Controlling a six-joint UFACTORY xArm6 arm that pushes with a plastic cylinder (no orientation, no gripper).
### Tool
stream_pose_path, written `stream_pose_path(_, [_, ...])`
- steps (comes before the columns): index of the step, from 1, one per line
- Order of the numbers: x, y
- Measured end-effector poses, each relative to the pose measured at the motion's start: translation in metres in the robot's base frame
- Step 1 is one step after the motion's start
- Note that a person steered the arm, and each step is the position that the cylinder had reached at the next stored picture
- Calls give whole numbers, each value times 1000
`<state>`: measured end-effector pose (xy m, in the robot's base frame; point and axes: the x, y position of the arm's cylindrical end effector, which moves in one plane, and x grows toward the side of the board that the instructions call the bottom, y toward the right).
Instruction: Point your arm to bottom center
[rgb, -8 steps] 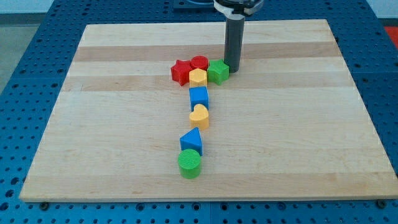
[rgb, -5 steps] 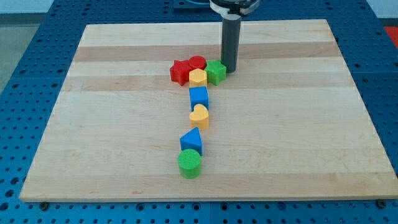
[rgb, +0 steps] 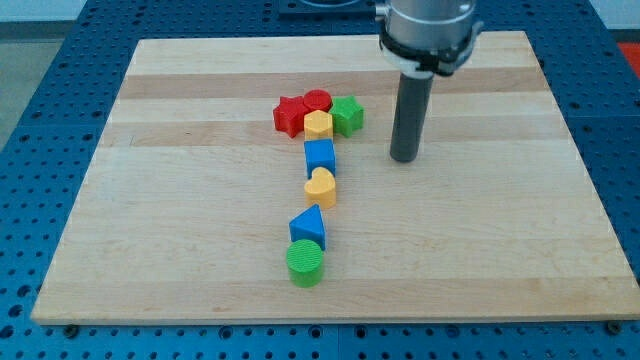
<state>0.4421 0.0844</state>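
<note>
My tip (rgb: 404, 157) rests on the wooden board (rgb: 480, 250), right of the block cluster and about level with the blue cube (rgb: 320, 155). It touches no block. Up left of it sit a green star (rgb: 348, 115), a red cylinder (rgb: 318, 100), a red star (rgb: 291, 115) and a yellow block (rgb: 318, 125), packed together. Below them run the blue cube, a yellow heart (rgb: 320, 187), a blue triangle (rgb: 308, 227) and a green cylinder (rgb: 305, 264) in a line toward the view's bottom.
The board lies on a blue perforated table (rgb: 40, 150). The arm's grey wrist (rgb: 428, 30) hangs over the board's top right part.
My tip has left the green star's right side and moved right and toward the view's bottom. The blocks have stayed almost where they were.
</note>
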Motion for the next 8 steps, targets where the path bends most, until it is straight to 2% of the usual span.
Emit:
stream_pose_path(4, [175, -5])
stream_pose_path(8, [176, -104])
